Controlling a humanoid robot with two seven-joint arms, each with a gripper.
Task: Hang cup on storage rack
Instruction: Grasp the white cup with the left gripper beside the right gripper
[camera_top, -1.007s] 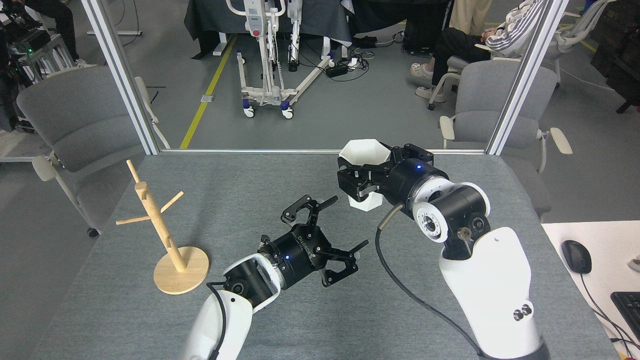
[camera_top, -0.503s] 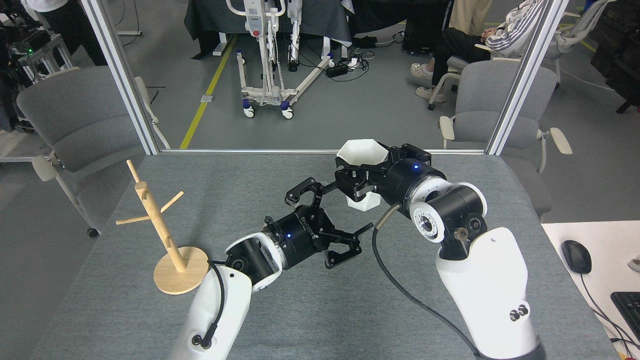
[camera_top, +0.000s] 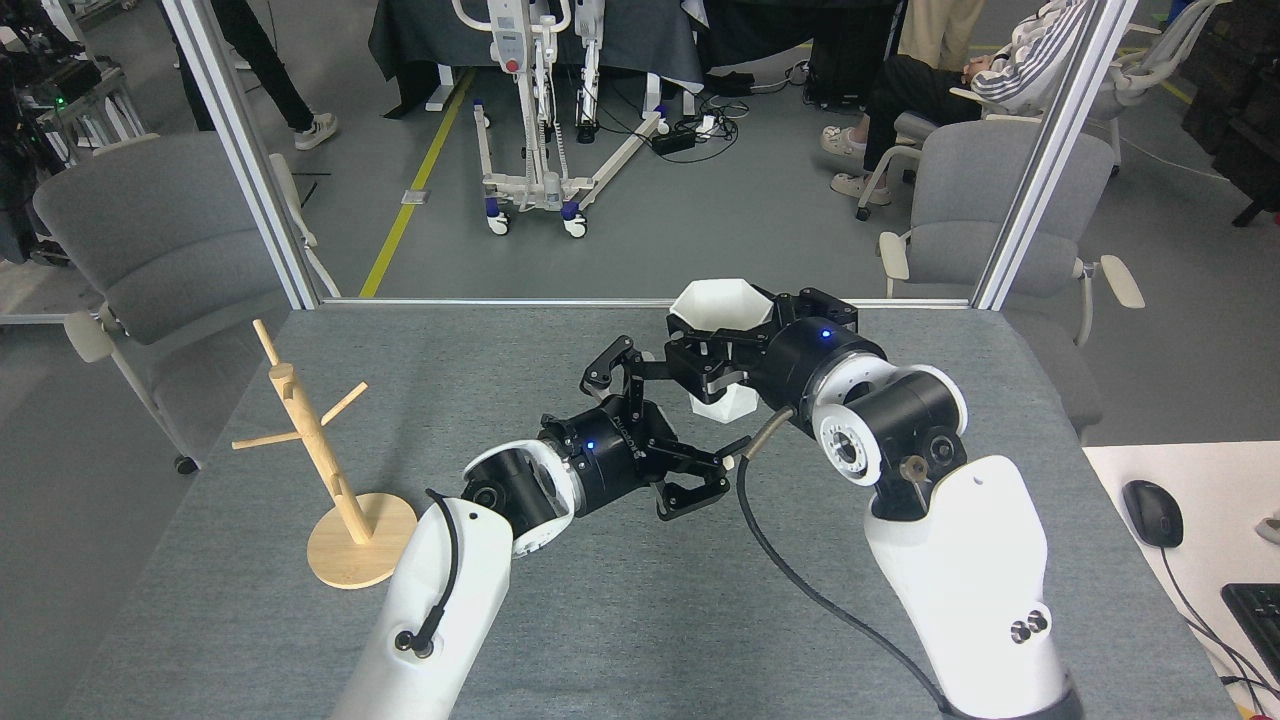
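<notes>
Grey felt table bearing the wooden storage rack well left of the cup, upright on its round base, pegs bare. Beyond the cup, 2 grey chairs, a wheeled white lift frame and a seated person's legs. White faceted cup upright, raised above the felt, clamped at mid-body in the right gripper. Left gripper just left of and below the cup, fingers spread wide apart, upper fingertip near the cup's side; contact unclear.

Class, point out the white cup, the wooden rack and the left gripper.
cup (camera_top: 722, 300): head view, inner wall near rim.
rack (camera_top: 362, 542): head view, round base.
left gripper (camera_top: 672, 425): head view, between open fingertips.
</notes>
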